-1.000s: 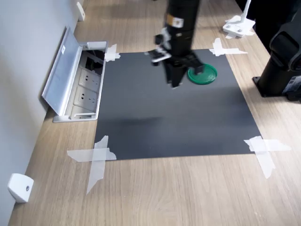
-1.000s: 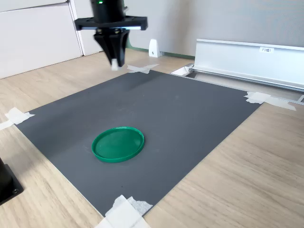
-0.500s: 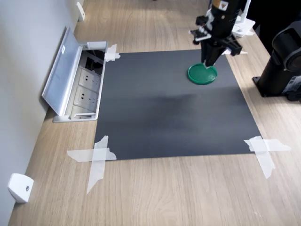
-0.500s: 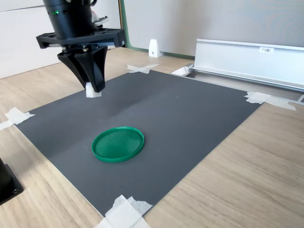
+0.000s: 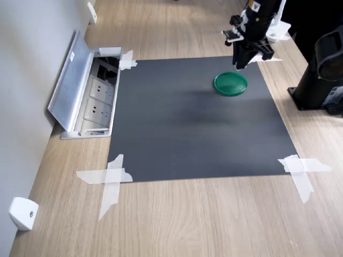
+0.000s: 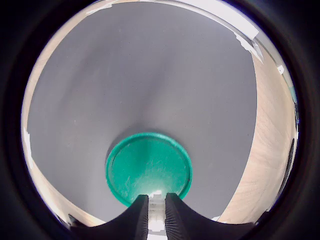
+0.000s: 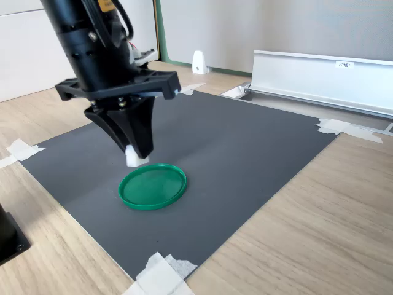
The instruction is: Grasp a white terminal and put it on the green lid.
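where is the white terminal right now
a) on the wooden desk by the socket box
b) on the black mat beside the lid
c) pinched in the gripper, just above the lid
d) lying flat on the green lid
c: in the second exterior view the white terminal sits between the tips of the gripper, above the near edge of the green lid, not resting on it.

wooden table | dark mat taped at corners | green lid on mat

Arm above green lid, black mat.
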